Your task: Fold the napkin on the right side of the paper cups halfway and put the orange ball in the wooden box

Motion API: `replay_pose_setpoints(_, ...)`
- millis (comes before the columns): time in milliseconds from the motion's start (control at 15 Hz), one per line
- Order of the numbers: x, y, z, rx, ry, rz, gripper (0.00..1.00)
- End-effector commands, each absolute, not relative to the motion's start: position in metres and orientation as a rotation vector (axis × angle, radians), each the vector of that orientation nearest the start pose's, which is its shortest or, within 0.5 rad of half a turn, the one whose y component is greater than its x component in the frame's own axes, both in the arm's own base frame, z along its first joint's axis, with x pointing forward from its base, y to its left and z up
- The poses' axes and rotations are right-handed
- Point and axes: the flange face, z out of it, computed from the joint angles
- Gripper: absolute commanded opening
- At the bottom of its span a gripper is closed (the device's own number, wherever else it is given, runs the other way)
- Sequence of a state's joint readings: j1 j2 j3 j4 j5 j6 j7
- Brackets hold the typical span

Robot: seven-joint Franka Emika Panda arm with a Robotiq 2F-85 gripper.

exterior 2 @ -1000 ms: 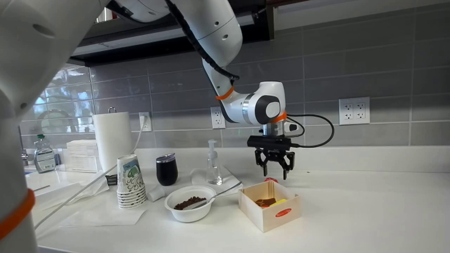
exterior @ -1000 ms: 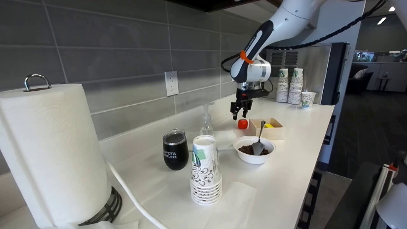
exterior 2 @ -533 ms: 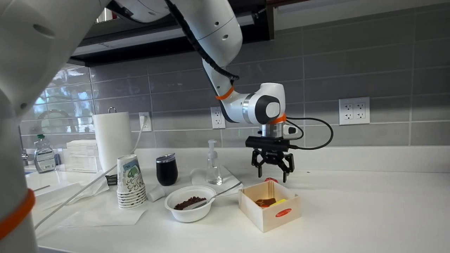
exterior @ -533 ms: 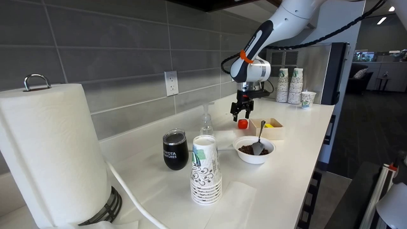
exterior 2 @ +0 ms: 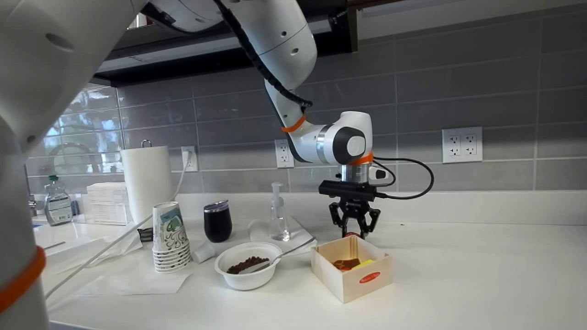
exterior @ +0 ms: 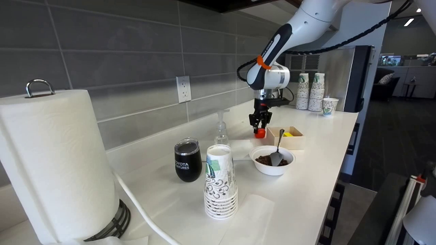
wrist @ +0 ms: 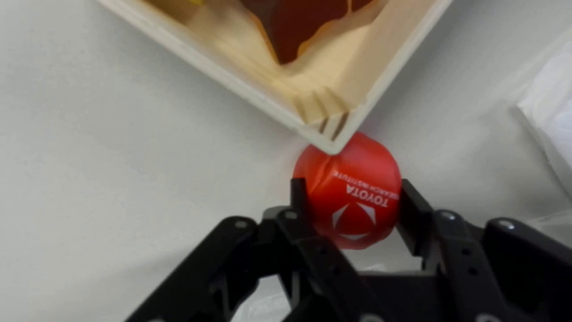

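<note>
My gripper is shut on the orange ball, a red ball with white print, with one finger against each side. The ball is on or just above the counter, right beside a corner of the wooden box. In an exterior view the box mostly hides the ball and the fingertips. Brown and yellow pieces lie in the box. The paper cups stand as an upside-down stack nearer the paper-towel roll. The white napkin lies flat beside the cups; it also shows in an exterior view.
A white bowl with brown bits and a spoon stands between the cups and the box. A soap dispenser stands on another white napkin. A black tumbler and a paper-towel roll stand along the wall side.
My gripper has come down to the orange ball. Its fingers, apart and above the ball before, have closed around it. The other things have not moved.
</note>
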State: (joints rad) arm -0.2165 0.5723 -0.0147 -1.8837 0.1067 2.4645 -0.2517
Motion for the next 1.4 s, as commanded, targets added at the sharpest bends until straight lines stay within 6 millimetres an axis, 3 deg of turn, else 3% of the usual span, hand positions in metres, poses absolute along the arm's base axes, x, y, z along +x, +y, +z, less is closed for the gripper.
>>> replay_pose_setpoints(0, 0.628, -0.146, 0.201, -3.107, 0.117, -0.019, 0.2)
replay_pose_setpoints(67, 0.628, -0.146, 0.201, -3.108, 0.119, -0.02, 0.15)
replay_pose_setpoints(333, 0.629, -0.143, 0.204, -3.121, 0.119, -0.03, 0.1)
replay_pose_setpoints(933, 0.621, -0.129, 0.269, -3.148, 0.134, -0.146, 0.09)
replay_pose_setpoints(1133, 0.607, -0.126, 0.289, -3.145, 0.197, -0.149, 0.09)
replay_pose_setpoints(1333, 0.584, -0.126, 0.296, -3.123, 0.255, -0.094, 0.09)
